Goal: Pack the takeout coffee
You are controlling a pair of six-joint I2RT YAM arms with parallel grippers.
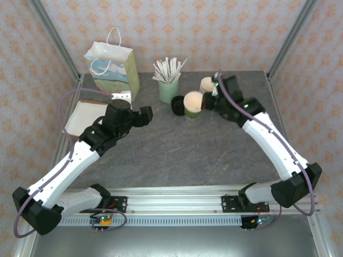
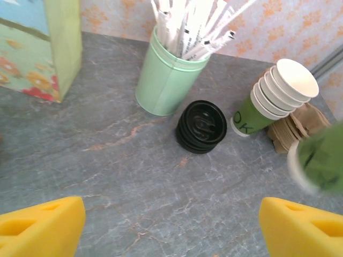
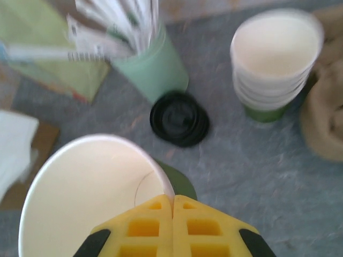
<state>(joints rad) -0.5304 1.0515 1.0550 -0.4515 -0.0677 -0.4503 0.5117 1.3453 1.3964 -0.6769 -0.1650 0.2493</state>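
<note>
Yellow fingers of the right claw [image 3: 172,199] pinch shut on the wall of a lidless green cup [image 3: 88,198], held near the stack of black lids [image 3: 179,119] on the worktop [image 3: 257,176]. The left claw [image 2: 171,219] hangs wide and empty, facing those lids. Likely step: making up the takeout coffee; next, a lid seated squarely, then the paper bag [image 1: 113,67]. The cup's base is clear of the worktop.

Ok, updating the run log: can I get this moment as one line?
left tool: open, empty | right tool: shut on rim of lidless green cup | black lids: stacked on table
</note>
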